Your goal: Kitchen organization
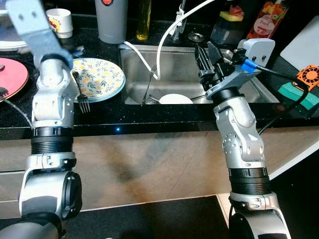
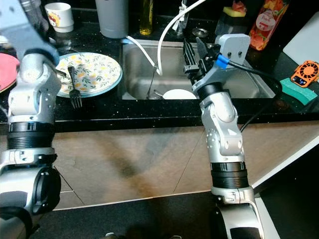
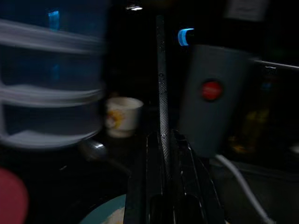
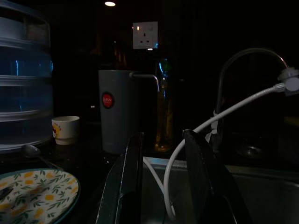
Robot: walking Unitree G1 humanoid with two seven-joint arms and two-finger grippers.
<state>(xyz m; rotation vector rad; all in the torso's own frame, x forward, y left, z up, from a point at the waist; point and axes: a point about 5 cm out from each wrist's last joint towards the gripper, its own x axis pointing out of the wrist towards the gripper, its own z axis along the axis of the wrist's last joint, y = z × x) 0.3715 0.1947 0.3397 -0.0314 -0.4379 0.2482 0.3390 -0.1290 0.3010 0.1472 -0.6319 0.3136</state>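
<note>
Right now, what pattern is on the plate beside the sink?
Yellow flowers with green leaves, blue rim on the plate; clearest in the left eye view.

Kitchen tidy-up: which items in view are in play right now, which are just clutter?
In play: metal chopstick held in the left gripper, floral plate, sink, white bowl, right gripper open over the sink.

Clutter: grey jug, cup, orange timer, red plate.

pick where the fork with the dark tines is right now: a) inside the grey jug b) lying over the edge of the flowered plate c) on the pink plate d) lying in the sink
b: the fork lies on the plate, and its tines hang down by the near rim of the flowered plate on the black counter, not in the sink.
</note>
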